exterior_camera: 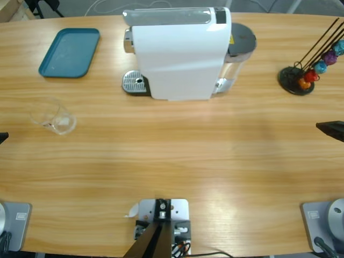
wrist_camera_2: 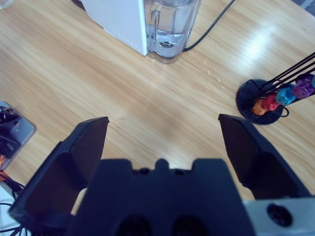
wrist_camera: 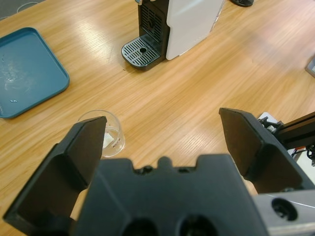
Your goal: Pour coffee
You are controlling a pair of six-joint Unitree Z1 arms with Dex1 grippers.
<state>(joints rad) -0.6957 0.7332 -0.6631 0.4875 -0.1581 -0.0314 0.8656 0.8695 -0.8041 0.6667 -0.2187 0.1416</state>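
The white coffee machine (exterior_camera: 180,54) stands at the back middle of the table, its metal drip grate (exterior_camera: 134,83) bare. A clear glass cup (exterior_camera: 54,115) sits at the left with no liquid showing in it. The coffee is out of view. My left gripper (wrist_camera: 162,118) is open and holds nothing; the glass cup (wrist_camera: 110,135) lies just past its left jaw. Only its black tip (exterior_camera: 2,137) shows at the high view's left edge. My right gripper (wrist_camera_2: 162,120) is open over bare wood; its tip (exterior_camera: 332,129) shows at the right edge.
A teal tray (exterior_camera: 70,51) lies at the back left. The machine's water tank (wrist_camera_2: 170,29) holds water, and a black cable runs from behind it. A black capsule stand (exterior_camera: 301,75) with coloured capsules is at the back right.
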